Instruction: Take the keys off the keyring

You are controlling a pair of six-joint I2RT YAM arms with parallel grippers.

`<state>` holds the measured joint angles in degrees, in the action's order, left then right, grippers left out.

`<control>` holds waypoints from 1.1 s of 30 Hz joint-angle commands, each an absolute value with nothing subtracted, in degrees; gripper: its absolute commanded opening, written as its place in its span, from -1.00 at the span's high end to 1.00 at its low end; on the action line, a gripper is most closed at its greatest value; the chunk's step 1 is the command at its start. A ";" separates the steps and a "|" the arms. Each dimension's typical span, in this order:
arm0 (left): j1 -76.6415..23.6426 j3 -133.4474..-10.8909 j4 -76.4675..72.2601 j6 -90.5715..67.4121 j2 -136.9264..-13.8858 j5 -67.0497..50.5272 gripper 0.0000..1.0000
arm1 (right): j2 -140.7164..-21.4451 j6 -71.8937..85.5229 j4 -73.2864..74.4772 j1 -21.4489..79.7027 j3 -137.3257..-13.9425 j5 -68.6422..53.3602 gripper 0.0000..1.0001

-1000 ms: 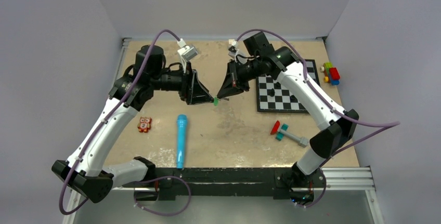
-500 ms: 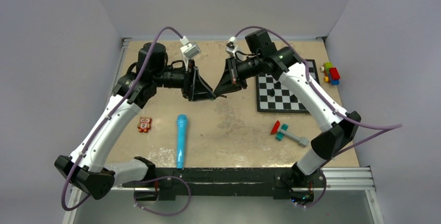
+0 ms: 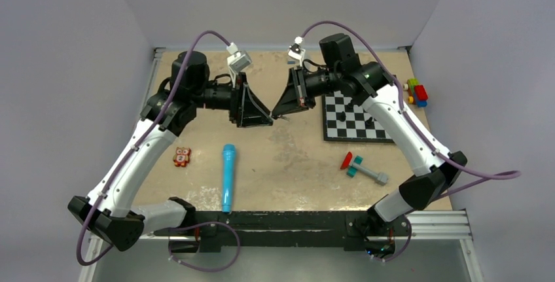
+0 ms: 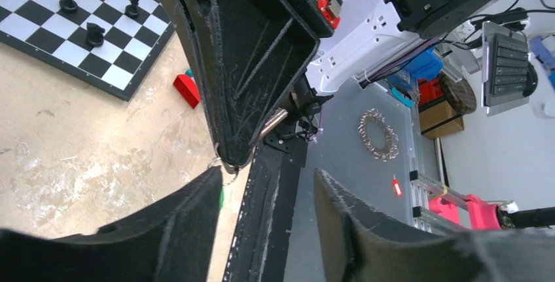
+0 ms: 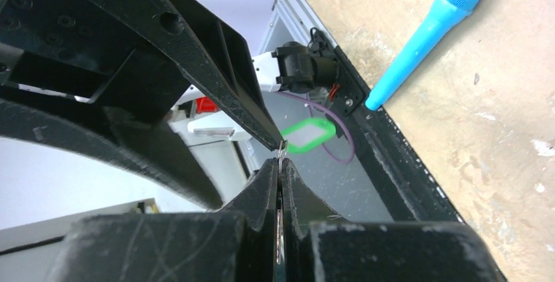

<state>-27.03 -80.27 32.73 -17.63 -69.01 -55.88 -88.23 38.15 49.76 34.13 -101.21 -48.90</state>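
Above the table [image 3: 294,158], tip to tip.
Your right gripper [image 5: 280,167] is pinched tight on the thin keyring [image 4: 226,164], at 1 o'clock from the blue microphone [image 3: 228,176]. Your left gripper [image 4: 268,176] stands spread, gripping nothing (one fingertip seems to touch the ring). A green tag [image 5: 307,135] hangs beside it; you can't make out the keys.

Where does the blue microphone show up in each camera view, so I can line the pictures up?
Top external: blue microphone lies left of centre, near the front edge.
Left wrist: not in view.
Right wrist: blue microphone at upper right, slanting down-left.
Shared landmark: black rail along the near edge, in all three.
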 commanded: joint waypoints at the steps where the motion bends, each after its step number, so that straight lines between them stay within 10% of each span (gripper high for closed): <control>1: -26.15 -82.87 30.77 -21.07 -67.59 -55.79 -0.27 | -84.97 34.65 47.92 34.55 -101.81 -51.32 1.00; 33: -25.83 -83.27 29.35 -27.52 -69.72 -64.21 0.47 | -82.25 27.95 46.35 37.37 -105.60 -48.88 1.00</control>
